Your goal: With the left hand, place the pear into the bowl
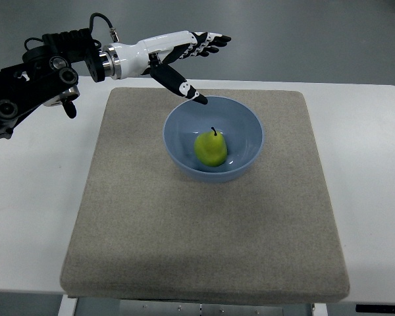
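Beige mat (151,250) in front, pear (210,148) upright in blue bowl (179,131), left hand (178,56) above-left, fingers spread, empty

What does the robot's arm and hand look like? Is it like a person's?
Sort of! The left hand has a shiny white back and thin jointed fingers in white and black with black tips. A silver metal ring joins it to a chunky black arm with round joints, and thin black cables loop above the wrist.
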